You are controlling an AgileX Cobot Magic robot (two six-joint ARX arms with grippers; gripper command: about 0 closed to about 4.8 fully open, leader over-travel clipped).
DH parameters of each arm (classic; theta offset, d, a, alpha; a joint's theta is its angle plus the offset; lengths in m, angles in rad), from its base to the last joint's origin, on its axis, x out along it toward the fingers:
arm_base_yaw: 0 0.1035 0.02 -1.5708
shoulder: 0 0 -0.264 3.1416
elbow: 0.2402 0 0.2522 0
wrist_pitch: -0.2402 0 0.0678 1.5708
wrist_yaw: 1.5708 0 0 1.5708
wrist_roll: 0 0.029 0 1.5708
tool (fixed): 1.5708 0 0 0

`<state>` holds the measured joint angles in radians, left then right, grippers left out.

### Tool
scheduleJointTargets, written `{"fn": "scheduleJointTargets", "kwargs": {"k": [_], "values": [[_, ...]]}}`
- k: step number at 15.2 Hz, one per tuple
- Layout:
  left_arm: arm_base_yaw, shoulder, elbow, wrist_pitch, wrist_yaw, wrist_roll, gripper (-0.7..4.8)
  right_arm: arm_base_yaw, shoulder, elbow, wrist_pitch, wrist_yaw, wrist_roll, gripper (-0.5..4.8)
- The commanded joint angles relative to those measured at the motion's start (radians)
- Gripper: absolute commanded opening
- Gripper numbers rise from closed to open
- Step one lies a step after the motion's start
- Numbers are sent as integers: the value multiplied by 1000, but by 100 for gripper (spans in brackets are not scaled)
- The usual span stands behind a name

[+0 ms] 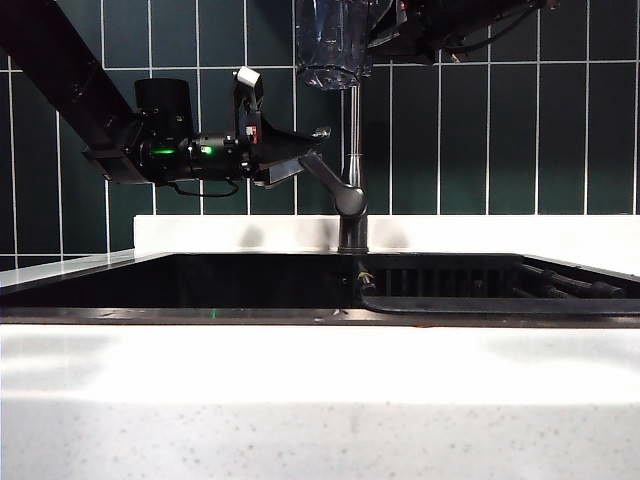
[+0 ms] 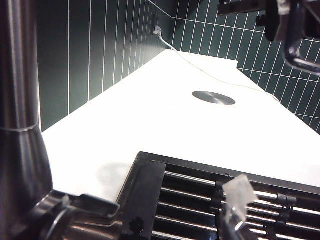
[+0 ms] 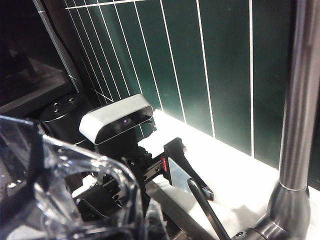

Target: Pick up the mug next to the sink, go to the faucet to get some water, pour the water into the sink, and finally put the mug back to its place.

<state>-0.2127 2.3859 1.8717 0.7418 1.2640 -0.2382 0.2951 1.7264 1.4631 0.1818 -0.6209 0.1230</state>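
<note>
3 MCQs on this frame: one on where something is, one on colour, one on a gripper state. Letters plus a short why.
1. Where is the mug?
A. lying in the sink
B. held high beside the faucet pipe
C. standing on the counter

2. What colour are the wall tiles?
A. dark green
B. white
C. red

3. How does the left gripper stand?
A. shut on the mug
B. shut on nothing
C. open at the faucet lever

Key:
1 B: the exterior view shows the mug at the top edge next to the faucet, carried by the right gripper.
2 A: green tiles with pale grout.
3 C: its fingers sit apart around the lever.
</note>
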Motion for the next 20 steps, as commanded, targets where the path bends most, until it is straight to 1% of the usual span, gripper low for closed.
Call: {"fn": "scheduleJointTargets", "kwargs": {"k": [1, 3, 4, 10, 13, 14, 15, 17, 18, 20], "values": [[-5, -4, 7, 18, 43, 23, 393, 1, -7, 7, 16, -2, 6, -6], [-6, -4, 7, 23, 68, 22, 388, 1, -7, 7, 16, -1, 3, -6], [-6, -4, 7, 23, 76, 22, 365, 1, -7, 7, 16, 2, 3, -6], [-13, -4, 8, 22, 154, 18, 362, 1, -7, 7, 16, 2, 2, -6], [-14, -4, 8, 21, 160, 18, 362, 1, -7, 7, 16, 2, 3, -6], [-14, -4, 7, 21, 121, 21, 362, 1, -7, 7, 16, 2, 3, -6], [-14, -4, 7, 22, 34, 22, 363, 1, -7, 7, 16, 2, 3, -6], [-13, -4, 7, 21, -50, 29, 363, 1, -7, 7, 16, 1, 3, -6], [-13, -4, 7, 11, -117, 35, 363, 1, -7, 7, 13, 1, 3, -6], [-13, -4, 7, -36, -123, 77, 363, 1, -7, 7, 3, 1, 3, -6]]}}
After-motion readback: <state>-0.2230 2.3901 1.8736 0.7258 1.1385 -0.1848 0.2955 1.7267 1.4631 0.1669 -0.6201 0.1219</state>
